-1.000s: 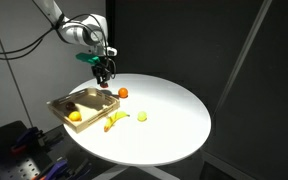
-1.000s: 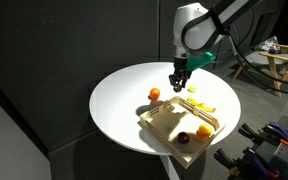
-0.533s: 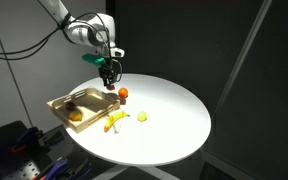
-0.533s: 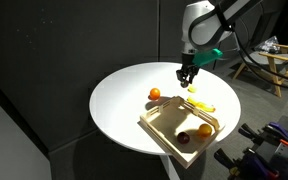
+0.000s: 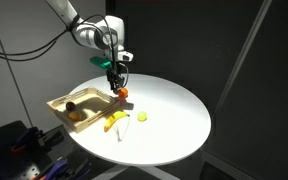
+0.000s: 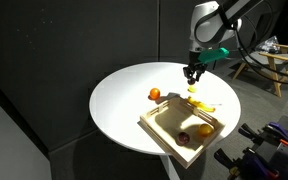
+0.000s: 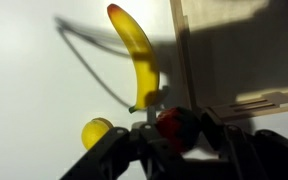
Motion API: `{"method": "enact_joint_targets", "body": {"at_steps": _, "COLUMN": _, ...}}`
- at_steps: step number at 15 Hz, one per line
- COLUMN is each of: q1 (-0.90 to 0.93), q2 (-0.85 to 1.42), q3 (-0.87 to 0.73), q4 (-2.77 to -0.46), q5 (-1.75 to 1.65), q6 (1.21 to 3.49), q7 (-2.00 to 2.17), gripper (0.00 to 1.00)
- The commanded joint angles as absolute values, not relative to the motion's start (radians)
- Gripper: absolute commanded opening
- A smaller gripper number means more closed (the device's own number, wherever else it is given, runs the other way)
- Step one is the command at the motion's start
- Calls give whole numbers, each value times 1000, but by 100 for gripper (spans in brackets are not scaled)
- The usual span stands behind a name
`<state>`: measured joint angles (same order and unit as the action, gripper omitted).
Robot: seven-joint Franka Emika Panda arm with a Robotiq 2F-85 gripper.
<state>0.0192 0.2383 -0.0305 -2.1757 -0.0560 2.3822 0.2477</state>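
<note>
While gripper (image 5: 118,87) holds red fruit (image 7: 173,124), white table (image 5: 174,110) stands amid black walls (image 5: 214,40).

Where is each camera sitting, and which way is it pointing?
Exterior view: off the round white table, raised, looking down across it; the arm enters from upper left, gripper above the table.
Exterior view: also raised off the table's edge, looking down at the wooden tray; the arm enters from upper right.
Wrist view: on the wrist, facing down at the banana; the gripper holds a small red thing.
Shared: both exterior views show table, tray, banana, gripper.
</note>
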Motion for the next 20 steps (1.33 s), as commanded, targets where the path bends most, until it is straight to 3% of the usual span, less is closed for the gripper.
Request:
{"method": "enact_joint_targets", "body": {"at_steps": 1, "q1": -1, "q2": 251, "q3": -36, "q4": -2169, "q5": -9, "q6": 2361, "q7": 219, "gripper": 23}}
{"method": "enact_joint_targets", "body": {"at_steps": 18, "q1": -5, "q2": 288, "q3": -63, "q4": -2174, "q5": -9, "q6": 2381, "q7": 245, "gripper": 23}}
{"method": "enact_joint_targets", "body": {"at_steps": 19, "q1": -5, "q2": 289, "q3": -63, "q4": -2174, "q5": -9, "q6": 2381, "q7": 245, "gripper": 48}}
{"method": "enact_joint_targets", "body": {"at_steps": 20, "q1": -5, "q2": 290, "q3": -63, "q4": -2174, "q5": -9, "q6": 2381, "q7": 245, "gripper": 48}}
